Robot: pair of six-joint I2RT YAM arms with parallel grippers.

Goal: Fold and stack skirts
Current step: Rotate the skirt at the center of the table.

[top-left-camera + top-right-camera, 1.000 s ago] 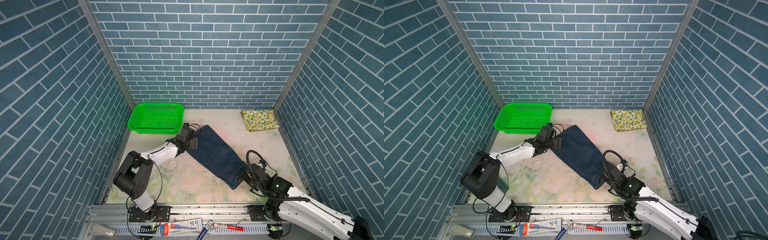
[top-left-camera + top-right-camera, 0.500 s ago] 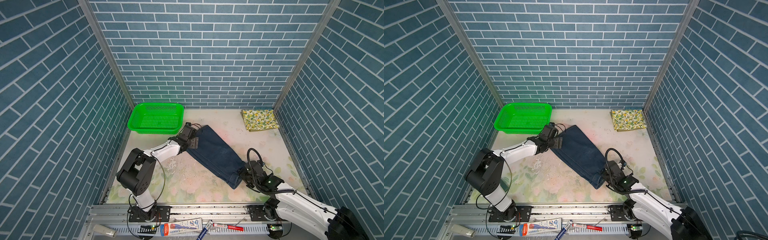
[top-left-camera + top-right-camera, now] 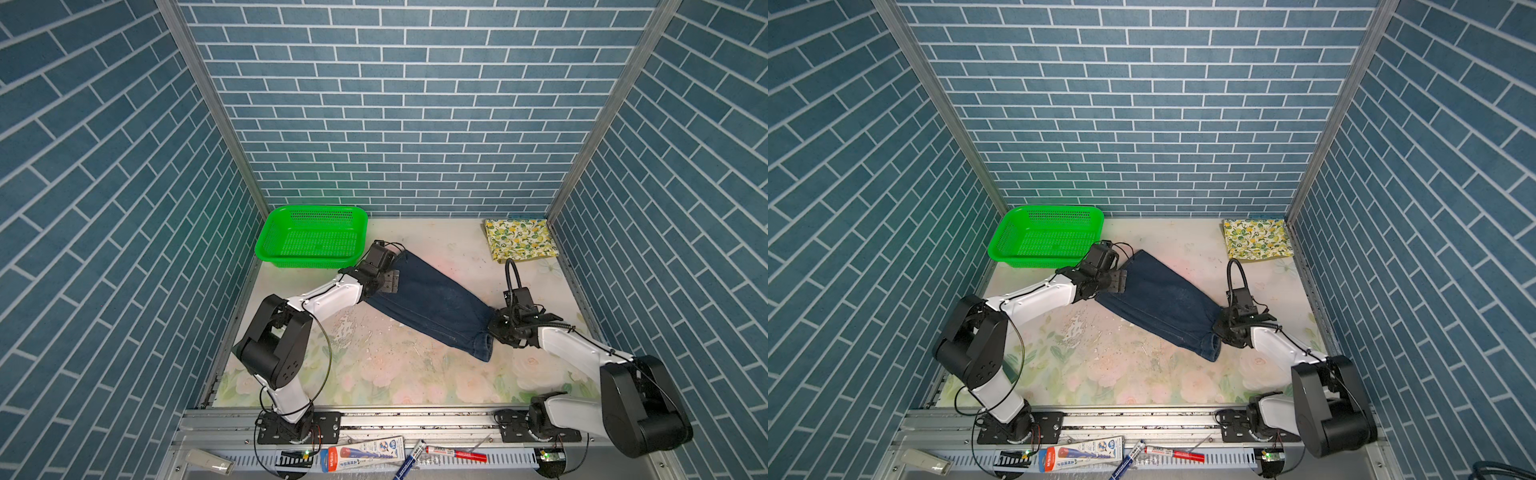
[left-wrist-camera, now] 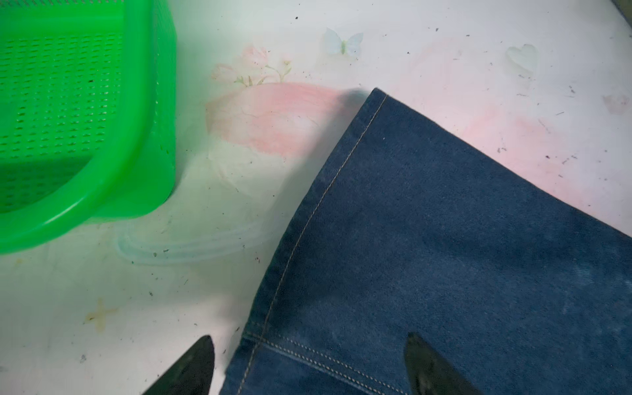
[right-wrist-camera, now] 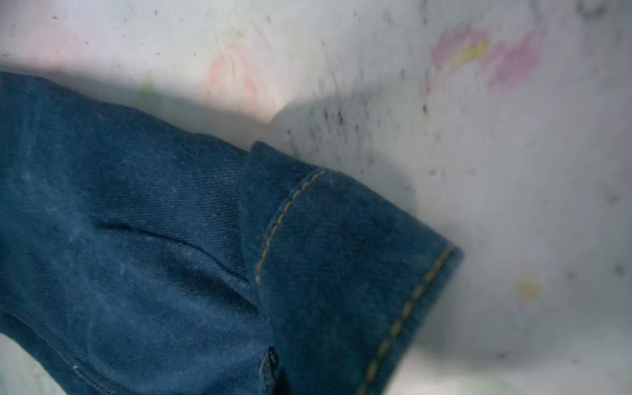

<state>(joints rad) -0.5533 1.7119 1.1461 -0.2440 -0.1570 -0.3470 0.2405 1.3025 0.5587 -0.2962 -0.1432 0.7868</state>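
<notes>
A dark navy denim skirt (image 3: 436, 303) (image 3: 1163, 301) lies stretched diagonally across the middle of the table. My left gripper (image 3: 392, 282) (image 3: 1121, 280) is open at its far left end. In the left wrist view its two fingertips (image 4: 201, 362) straddle the stitched hem corner of the denim (image 4: 444, 256). My right gripper (image 3: 492, 328) (image 3: 1219, 328) is at the skirt's near right end, shut on the bunched edge. The right wrist view shows the denim (image 5: 136, 239) folded over there. A folded lemon-print cloth (image 3: 519, 239) (image 3: 1256, 237) lies in the back right corner.
A green mesh basket (image 3: 307, 262) (image 3: 1038, 259) (image 4: 85, 191) stands at the back left, close to my left gripper. Brick-pattern walls enclose three sides. Pens and a tube (image 3: 365, 451) lie on the front rail. The floral table cover (image 3: 395, 374) is bare in front.
My right gripper has closed on the near right end of the denim skirt and bunched it up. The left gripper has stayed open at the far end.
</notes>
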